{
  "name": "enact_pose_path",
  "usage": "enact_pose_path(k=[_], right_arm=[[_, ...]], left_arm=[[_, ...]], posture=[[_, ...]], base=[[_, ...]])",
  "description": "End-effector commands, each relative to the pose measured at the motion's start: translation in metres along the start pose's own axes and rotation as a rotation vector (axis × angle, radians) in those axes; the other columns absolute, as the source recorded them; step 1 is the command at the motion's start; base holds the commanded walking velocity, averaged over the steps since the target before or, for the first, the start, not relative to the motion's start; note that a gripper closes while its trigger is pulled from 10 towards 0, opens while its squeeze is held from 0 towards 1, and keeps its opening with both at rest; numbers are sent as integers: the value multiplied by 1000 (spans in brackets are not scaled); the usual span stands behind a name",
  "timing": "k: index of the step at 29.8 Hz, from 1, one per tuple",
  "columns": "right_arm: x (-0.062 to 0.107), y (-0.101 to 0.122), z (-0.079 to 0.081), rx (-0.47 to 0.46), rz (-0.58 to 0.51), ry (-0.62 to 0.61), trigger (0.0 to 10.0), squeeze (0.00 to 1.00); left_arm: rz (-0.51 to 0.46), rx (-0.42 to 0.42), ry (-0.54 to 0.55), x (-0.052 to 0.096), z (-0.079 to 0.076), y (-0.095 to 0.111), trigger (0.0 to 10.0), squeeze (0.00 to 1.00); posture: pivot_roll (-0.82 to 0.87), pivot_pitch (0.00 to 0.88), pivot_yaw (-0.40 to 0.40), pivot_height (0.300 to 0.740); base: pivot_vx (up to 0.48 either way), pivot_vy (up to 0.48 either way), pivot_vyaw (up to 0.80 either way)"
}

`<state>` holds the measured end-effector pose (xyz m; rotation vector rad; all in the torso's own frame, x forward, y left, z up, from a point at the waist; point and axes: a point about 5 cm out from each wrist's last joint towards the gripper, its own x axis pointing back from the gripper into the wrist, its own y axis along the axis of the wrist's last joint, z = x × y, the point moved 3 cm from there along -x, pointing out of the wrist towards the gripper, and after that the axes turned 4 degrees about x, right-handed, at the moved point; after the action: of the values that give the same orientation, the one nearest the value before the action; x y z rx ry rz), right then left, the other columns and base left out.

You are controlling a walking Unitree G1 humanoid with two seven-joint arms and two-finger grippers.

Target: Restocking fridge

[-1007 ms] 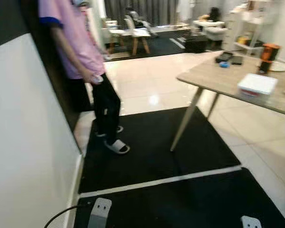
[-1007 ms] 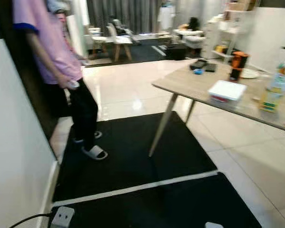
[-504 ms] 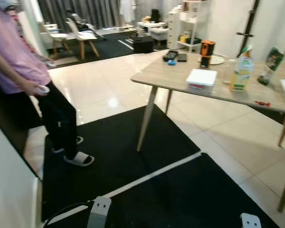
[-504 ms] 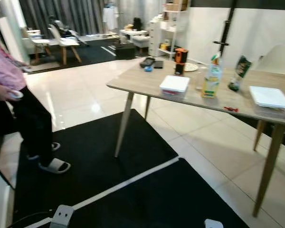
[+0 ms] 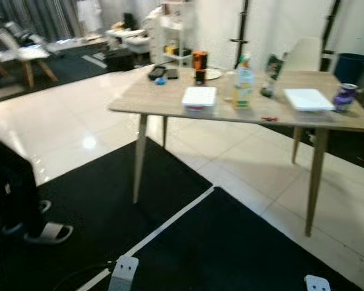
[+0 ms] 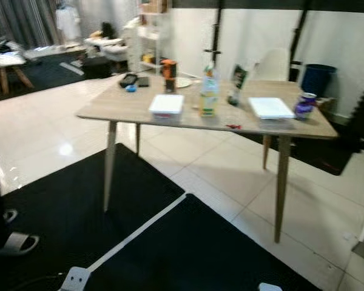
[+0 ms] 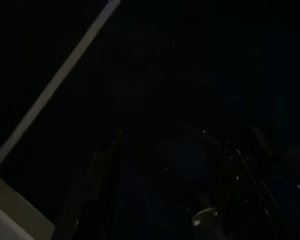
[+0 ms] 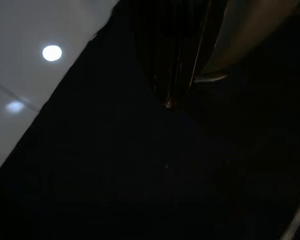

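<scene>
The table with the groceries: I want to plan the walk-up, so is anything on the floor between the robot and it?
Nothing visible blocks the way. Black mats and pale tile lie between the robot and the wooden table. A person's sandalled foot stands off to the robot's left, clear of that path. The juice bottle and white container sit on top.

Both arms hang low at the robot's sides. The top of the left arm [image 5: 125, 271] peeks in at the bottom of the head view, and the top of the right arm [image 5: 317, 283] peeks in there too. The left tool [image 7: 162, 165] points down, and its two black fingers [image 7: 104, 165] stand apart with a gap between them. The right wrist view is too dark to show its tool.
</scene>
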<state>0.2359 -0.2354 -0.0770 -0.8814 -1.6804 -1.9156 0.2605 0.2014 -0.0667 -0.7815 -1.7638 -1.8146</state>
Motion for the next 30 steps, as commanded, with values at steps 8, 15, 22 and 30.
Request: enact_pose_path(k=[8,15,22,30], right_arm=[[2,-7,-4,-33,16,-22,10000,0],[1,-6,-2,-50,9,-20,10000,0],[1,-5,-1,-51,8,-18,10000,0],[0,1,-1,-55,-8,-11,10000,0]], left_arm=[[5,21,11,2,3,-6,10000,0],[1,25,12,1,4,-4,10000,0],[-2,27,9,2,4,-4,10000,0],[-1,47,34,2,6,-6,10000,0]], posture=[[-102,109,62,740],[-98,99,61,740],[-98,99,66,740],[-101,76,57,740]], base=[[0,0,-800],[0,0,-800],[0,0,-800],[0,0,-782]])
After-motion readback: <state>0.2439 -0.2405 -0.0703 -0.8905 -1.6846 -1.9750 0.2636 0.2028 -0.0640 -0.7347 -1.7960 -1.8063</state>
